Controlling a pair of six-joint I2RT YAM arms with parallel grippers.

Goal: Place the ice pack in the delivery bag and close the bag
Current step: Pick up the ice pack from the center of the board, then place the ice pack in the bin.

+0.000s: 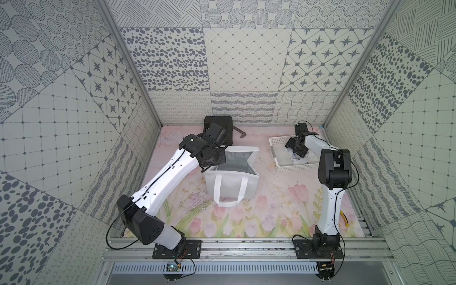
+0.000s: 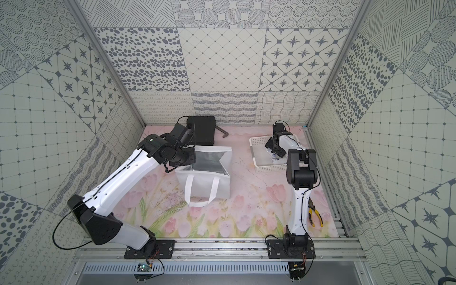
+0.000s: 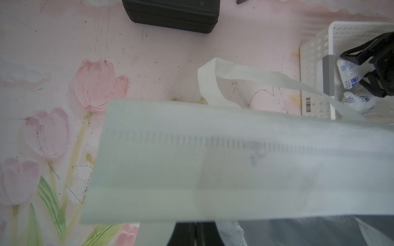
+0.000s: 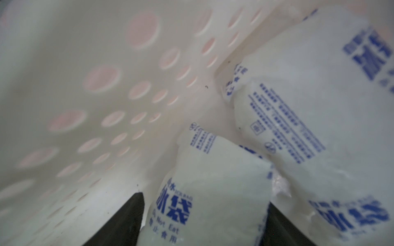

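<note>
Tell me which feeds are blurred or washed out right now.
Left wrist view: delivery bag flap fills the foreground, badly out of focus; mat behind it sharp. Right wrist view: basket wall soft, nearest ice pack readable, second ice pack beside it readable too. Both top views: sharp, evenly lit.

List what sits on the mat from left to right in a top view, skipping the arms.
delivery bag → white basket → yellow-handled pliers. The black case is left out: it lies behind the bag and overlaps it sideways.
</note>
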